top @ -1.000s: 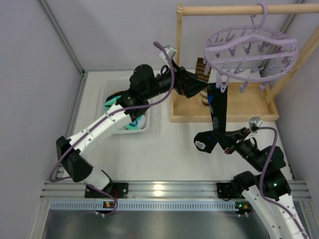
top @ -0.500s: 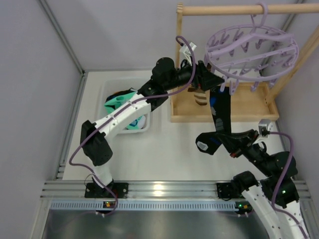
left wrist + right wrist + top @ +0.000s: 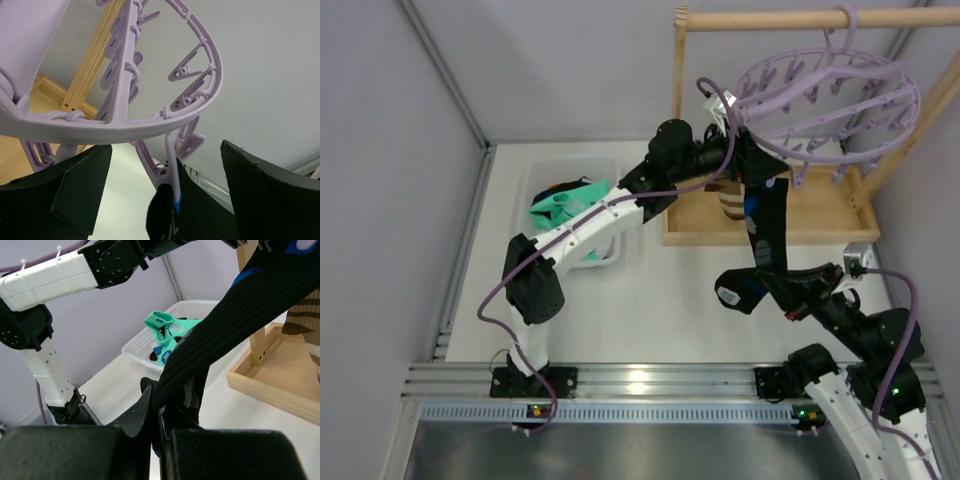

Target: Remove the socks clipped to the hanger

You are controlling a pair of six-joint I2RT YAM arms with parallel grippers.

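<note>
The lavender hanger (image 3: 840, 95) hangs from the wooden rail. A black sock (image 3: 766, 225) with blue marks dangles from one of its clips (image 3: 176, 167). My left gripper (image 3: 760, 172) is open just under the ring, one finger (image 3: 75, 195) on each side of that clip and the sock's top (image 3: 195, 215), touching neither. My right gripper (image 3: 782, 287) is shut on the lower part of the black sock (image 3: 240, 315), which runs taut up from its fingertips (image 3: 150, 407). A brown striped sock (image 3: 730, 203) hangs behind the left gripper.
A white basket (image 3: 605, 255) at the left holds teal socks (image 3: 560, 205) and a dark one. The wooden rail frame (image 3: 770, 236) with its tray base stands at the back right. Grey walls close in the left and back.
My left arm has shifted a little right beside the hanger to its clip, staying open. The right gripper has kept its hold on the black sock and shifted slightly right.
</note>
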